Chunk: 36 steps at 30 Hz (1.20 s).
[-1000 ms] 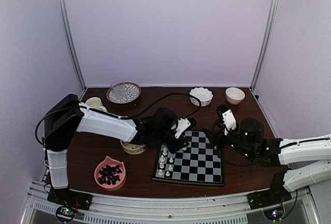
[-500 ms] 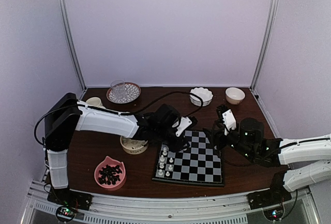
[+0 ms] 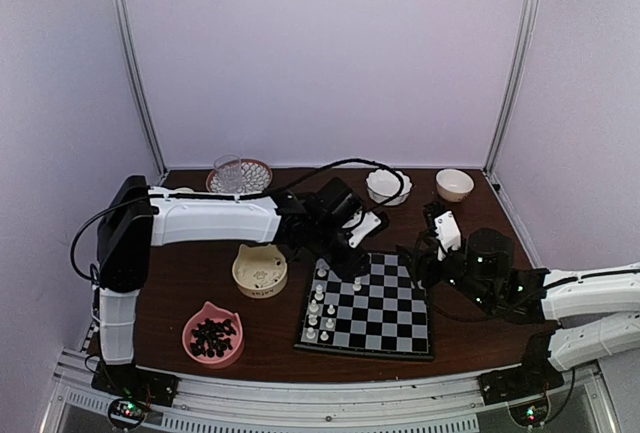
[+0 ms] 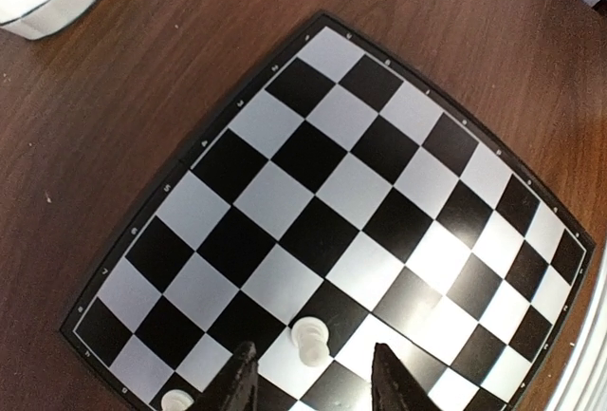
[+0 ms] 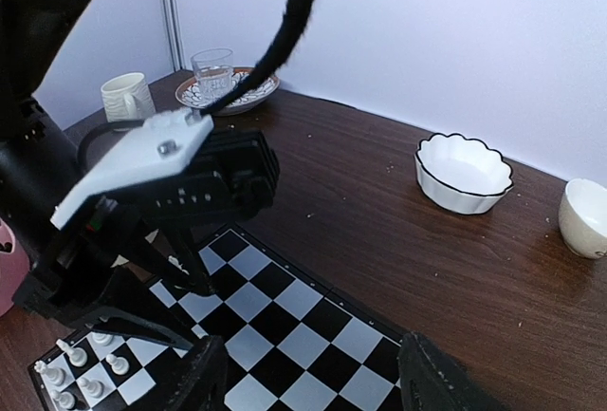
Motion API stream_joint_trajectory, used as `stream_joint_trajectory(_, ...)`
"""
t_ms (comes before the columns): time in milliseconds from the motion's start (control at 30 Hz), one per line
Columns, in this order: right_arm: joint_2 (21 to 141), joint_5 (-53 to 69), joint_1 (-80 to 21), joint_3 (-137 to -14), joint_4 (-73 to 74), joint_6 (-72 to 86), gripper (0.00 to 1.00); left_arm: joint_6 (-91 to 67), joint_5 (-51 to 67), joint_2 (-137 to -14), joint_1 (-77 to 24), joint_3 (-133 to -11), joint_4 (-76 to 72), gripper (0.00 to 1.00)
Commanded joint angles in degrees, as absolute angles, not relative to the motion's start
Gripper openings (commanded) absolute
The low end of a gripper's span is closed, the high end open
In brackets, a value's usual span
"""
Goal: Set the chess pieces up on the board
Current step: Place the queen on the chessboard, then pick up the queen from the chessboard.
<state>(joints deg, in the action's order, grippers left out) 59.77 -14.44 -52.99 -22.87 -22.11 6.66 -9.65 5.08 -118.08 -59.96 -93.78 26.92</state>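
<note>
The board [image 3: 385, 318] lies in the middle of the table, also filling the left wrist view [image 4: 360, 183]. Several white chess pieces [image 3: 318, 308] stand upright in its left columns. My left gripper [image 3: 342, 261] hovers over the board's far left part, open. One white piece [image 4: 310, 340] stands on the board between its fingertips [image 4: 239, 381], touching neither. A second piece [image 4: 175, 400] shows at the bottom edge. My right gripper [image 3: 422, 253] hangs open and empty at the board's far right corner [image 5: 318, 378].
A beige cat-shaped bowl [image 3: 260, 271] sits left of the board, a pink bowl [image 3: 212, 333] of black pieces at near left. At the back stand a white scalloped bowl [image 3: 388, 185], a small bowl [image 3: 454, 184], a glass on a plate [image 3: 238, 177] and a mug [image 5: 126, 96].
My left gripper has opened and drawn up and toward the far side of the board, leaving a white piece standing. The beige bowl is now uncovered. The right arm has not moved.
</note>
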Motion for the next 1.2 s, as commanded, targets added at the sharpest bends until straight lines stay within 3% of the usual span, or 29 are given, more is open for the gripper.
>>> stream_joint_trajectory(0,57.96,-17.75,-52.82,-21.91,-22.72,7.39,0.65,-10.80,5.36,-120.73,-60.19,-96.32,30.74,0.42)
stream_joint_trajectory(267,57.58,-18.33,-52.82,-21.69,-22.79,7.65,0.65,-11.10,6.53,-123.94,-60.20,-99.01,32.29,0.41)
stream_joint_trajectory(700,57.39,-17.34,-52.73,-21.54,-23.01,7.74,0.66,-10.56,5.48,-125.08,-60.20,-100.00,32.98,0.19)
stream_joint_trajectory(967,57.48,-17.27,-52.74,-21.60,-23.06,7.73,0.66,-10.45,4.62,-125.07,-60.18,-100.09,33.82,0.18)
stream_joint_trajectory(1167,57.56,-17.31,-52.78,-21.62,-23.08,7.74,0.66,-10.42,4.10,-124.10,-60.25,-99.65,34.01,0.11)
